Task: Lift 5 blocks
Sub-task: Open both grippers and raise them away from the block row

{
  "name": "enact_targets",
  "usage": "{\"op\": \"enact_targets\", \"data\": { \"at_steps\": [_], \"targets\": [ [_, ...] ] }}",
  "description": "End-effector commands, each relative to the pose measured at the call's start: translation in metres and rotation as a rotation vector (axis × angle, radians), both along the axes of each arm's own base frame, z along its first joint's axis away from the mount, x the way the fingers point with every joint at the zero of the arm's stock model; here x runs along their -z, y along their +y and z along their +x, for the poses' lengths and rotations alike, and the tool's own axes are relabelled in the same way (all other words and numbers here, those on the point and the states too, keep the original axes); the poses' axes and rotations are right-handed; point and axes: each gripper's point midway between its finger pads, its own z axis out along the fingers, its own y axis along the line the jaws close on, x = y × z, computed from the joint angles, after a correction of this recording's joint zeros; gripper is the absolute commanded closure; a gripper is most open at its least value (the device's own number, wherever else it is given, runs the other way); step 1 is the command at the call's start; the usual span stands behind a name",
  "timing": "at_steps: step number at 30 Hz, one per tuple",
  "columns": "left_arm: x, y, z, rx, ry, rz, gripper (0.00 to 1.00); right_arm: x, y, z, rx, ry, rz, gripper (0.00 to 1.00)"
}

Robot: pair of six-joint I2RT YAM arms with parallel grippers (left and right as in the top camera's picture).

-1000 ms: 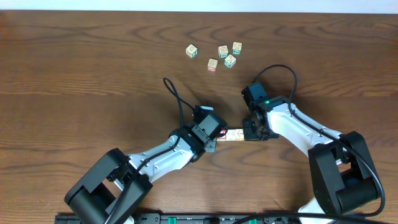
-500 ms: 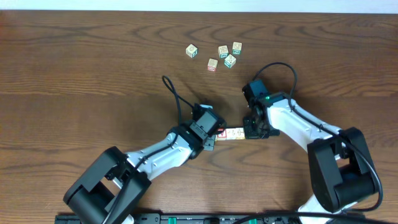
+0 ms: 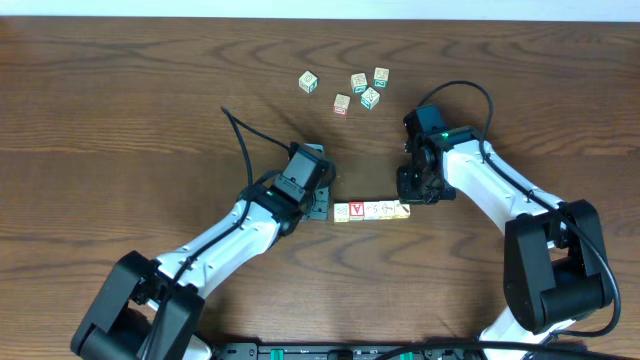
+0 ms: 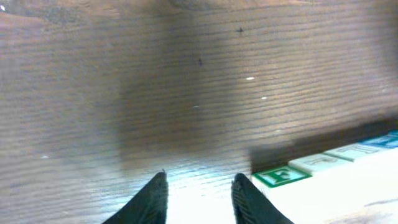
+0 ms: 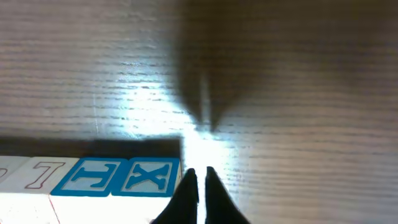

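The blocks [image 3: 372, 211] lie end to end in a short row on the table, near the middle front. One near the left end shows a red A [image 3: 356, 210]. My left gripper [image 3: 322, 207] stands just off the row's left end, open, with only bare wood between its fingers [image 4: 199, 190]. The left wrist view shows the row's end block with a green F face [image 4: 281, 176] right of my fingers. My right gripper [image 3: 410, 193] hovers at the row's right end, its fingers almost together and empty [image 5: 200, 180]. Blue-lettered block faces [image 5: 151, 177] sit just left of them.
Several loose cubes with teal and green prints [image 3: 358, 81] are scattered at the back of the table, one apart at the left [image 3: 308, 81]. A black cable [image 3: 245, 150] arcs over the wood behind my left arm.
My left gripper has opened, let go of the row's left end and drawn back up and to the left. The right gripper has shifted slightly back. The row now rests on the table.
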Motion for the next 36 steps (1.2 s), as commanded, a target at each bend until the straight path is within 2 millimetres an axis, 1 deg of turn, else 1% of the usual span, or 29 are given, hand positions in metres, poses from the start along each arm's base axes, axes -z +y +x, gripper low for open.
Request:
{"op": "enact_targets", "data": {
  "at_steps": [1,3,5,7,8,9,11,12,14,15,16,18,19,22,25,36],
  "targets": [
    [-0.012,0.005,0.014,0.01,-0.055,0.021,0.6,-0.007,-0.028,0.021,0.008,-0.093,-0.152,0.91],
    [-0.021,0.011,0.023,-0.008,-0.086,0.018,0.6,-0.012,-0.031,0.033,0.011,-0.142,-0.171,0.89],
    [-0.036,0.017,0.033,-0.03,-0.121,0.001,0.6,-0.019,-0.03,0.05,-0.001,-0.2,-0.159,0.84],
    [-0.057,0.025,0.041,-0.06,-0.168,-0.025,0.58,-0.028,-0.03,0.068,-0.016,-0.264,-0.149,0.75],
    [-0.068,0.03,0.043,-0.072,-0.192,-0.036,0.55,-0.034,-0.031,0.079,-0.022,-0.3,-0.149,0.69],
    [-0.081,0.037,0.044,-0.081,-0.219,-0.044,0.53,-0.039,-0.033,0.087,-0.028,-0.331,-0.15,0.62],
    [-0.1,0.045,0.042,-0.081,-0.258,-0.047,0.49,-0.046,-0.038,0.101,-0.038,-0.387,-0.165,0.46],
    [-0.108,0.049,0.039,-0.069,-0.277,-0.039,0.46,-0.049,-0.042,0.107,-0.036,-0.412,-0.178,0.36],
    [-0.123,0.058,0.032,-0.043,-0.305,-0.017,0.41,-0.055,-0.05,0.119,-0.012,-0.465,-0.206,0.22],
    [-0.128,0.062,0.028,-0.036,-0.316,-0.01,0.38,-0.059,-0.051,0.125,-0.002,-0.49,-0.21,0.07],
    [-0.133,0.065,0.026,-0.034,-0.325,-0.005,0.35,-0.062,-0.052,0.129,0.005,-0.513,-0.211,0.01],
    [-0.145,0.07,0.022,-0.044,-0.351,-0.015,0.28,-0.066,-0.052,0.137,0.015,-0.547,-0.204,0.01],
    [-0.152,0.072,0.022,-0.047,-0.37,-0.021,0.22,-0.066,-0.052,0.137,0.015,-0.551,-0.203,0.01],
    [-0.164,0.076,0.02,-0.058,-0.404,-0.035,0.22,-0.066,-0.052,0.137,0.014,-0.548,-0.203,0.01],
    [-0.171,0.078,0.019,-0.062,-0.422,-0.043,0.21,-0.066,-0.052,0.137,0.014,-0.548,-0.204,0.01],
    [-0.171,0.078,0.019,-0.062,-0.425,-0.045,0.21,-0.066,-0.052,0.136,0.013,-0.545,-0.204,0.01]
  ]
}}
